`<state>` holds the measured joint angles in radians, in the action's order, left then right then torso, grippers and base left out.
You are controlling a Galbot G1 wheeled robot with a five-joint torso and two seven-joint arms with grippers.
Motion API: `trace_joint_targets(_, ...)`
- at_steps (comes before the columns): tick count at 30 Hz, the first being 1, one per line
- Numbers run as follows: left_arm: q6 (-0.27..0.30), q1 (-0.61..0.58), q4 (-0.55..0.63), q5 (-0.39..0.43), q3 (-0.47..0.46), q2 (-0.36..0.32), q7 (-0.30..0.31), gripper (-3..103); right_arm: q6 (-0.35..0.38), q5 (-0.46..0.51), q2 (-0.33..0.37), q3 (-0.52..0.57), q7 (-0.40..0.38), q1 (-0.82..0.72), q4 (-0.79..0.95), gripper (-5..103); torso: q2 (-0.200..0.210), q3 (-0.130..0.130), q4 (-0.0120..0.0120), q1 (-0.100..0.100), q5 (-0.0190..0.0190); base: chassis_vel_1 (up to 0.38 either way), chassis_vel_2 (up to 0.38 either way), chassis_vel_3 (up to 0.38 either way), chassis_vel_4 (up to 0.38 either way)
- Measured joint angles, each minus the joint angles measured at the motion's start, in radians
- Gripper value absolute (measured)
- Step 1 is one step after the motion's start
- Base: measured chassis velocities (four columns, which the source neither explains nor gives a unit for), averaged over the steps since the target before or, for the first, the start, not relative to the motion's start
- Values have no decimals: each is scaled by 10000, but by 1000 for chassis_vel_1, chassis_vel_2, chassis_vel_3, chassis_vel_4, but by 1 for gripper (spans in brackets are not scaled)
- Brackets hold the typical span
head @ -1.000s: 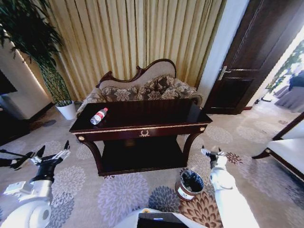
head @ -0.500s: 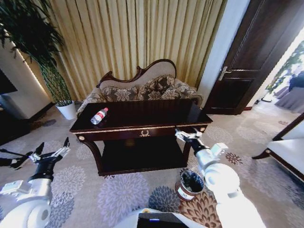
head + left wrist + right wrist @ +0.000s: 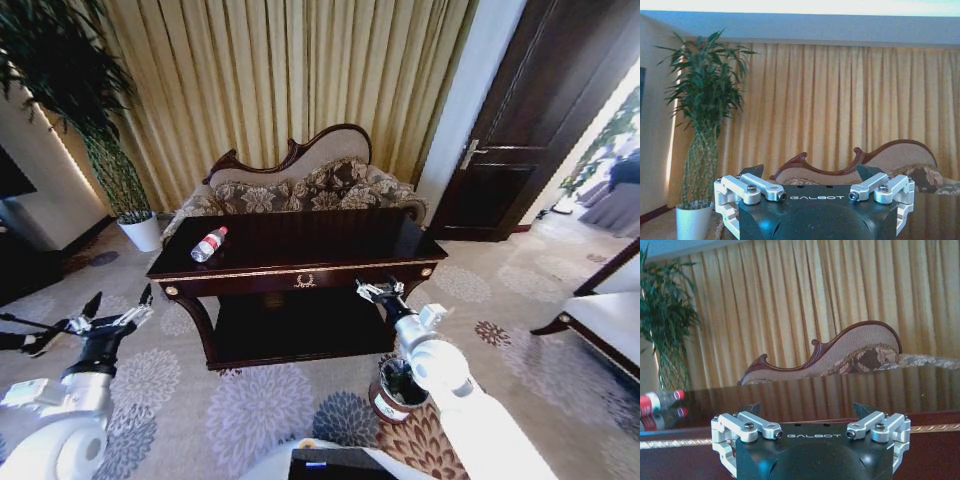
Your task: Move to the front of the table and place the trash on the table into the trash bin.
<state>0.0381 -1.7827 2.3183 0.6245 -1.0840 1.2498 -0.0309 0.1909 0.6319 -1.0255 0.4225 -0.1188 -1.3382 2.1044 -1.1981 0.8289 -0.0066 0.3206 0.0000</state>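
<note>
The table (image 3: 300, 268) stands straight ahead, dark and glossy with gold trim. On its far-left top lies the trash, a clear bottle (image 3: 208, 244) with a red cap, also seen on the tabletop (image 3: 840, 395) in the right wrist view as the bottle (image 3: 657, 401). The trash bin (image 3: 388, 398) sits on the carpet by the table's right leg, partly behind my right arm. My right gripper (image 3: 375, 292) is open, raised before the right part of the front rail. My left gripper (image 3: 110, 322) hangs open, low at the left, apart from the table.
A floral carved sofa (image 3: 300, 185) sits behind the table against gold curtains. A tall potted plant (image 3: 60, 90) stands at the back left, a dark door (image 3: 520, 130) at the back right. A white-cushioned seat (image 3: 610, 310) borders the right. Patterned carpet lies before the table.
My right arm has swung up and to the left, from beside the trash bin to the table's front rail. The left arm has barely shifted.
</note>
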Motion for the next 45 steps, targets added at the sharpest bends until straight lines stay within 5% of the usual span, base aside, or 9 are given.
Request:
trace_joint_targets(6,-4,-107,-81,-23,74,-478,3,100,-323,-468,791,32,0,-14,-220,100,0,0,0,0,1,0,0,0,0)
trace_joint_targets(45,234,-51,106,-340,336,-254,51,100,-62,-812,209,21,0,25,-138,100,2,1,0,3,-1,-69,68,73,-68)
